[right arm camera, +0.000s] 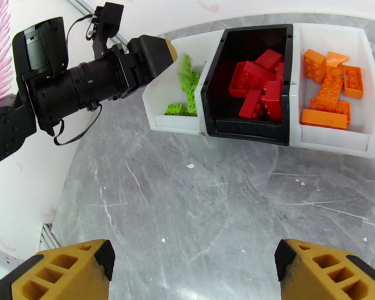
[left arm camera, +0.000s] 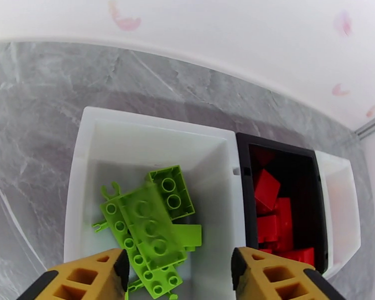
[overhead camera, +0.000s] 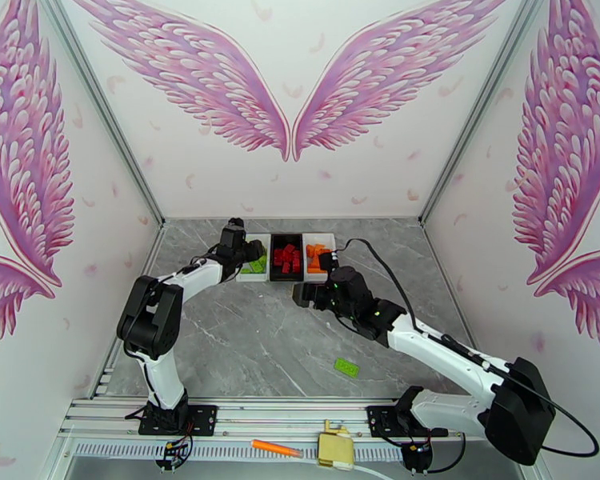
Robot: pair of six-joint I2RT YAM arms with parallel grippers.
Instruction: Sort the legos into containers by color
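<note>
Calls for the right hand (right arm camera: pixel 193 266), spread and empty, nearer the stray green lego (overhead camera: pixel 347 367) lying on table (overhead camera: pixel 244 346) back toward the bases, lengthwise roughly left-right. Has the left hand (left arm camera: pixel 175 273) spread above white tray (left arm camera: pixel 137 118).

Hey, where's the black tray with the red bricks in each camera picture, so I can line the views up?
Top external: black tray just below centre, middle of the row.
Left wrist: black tray at right of centre.
Right wrist: black tray at top centre.
Shared landmark: the white tray holding green bricks, right beside it on its left.
</note>
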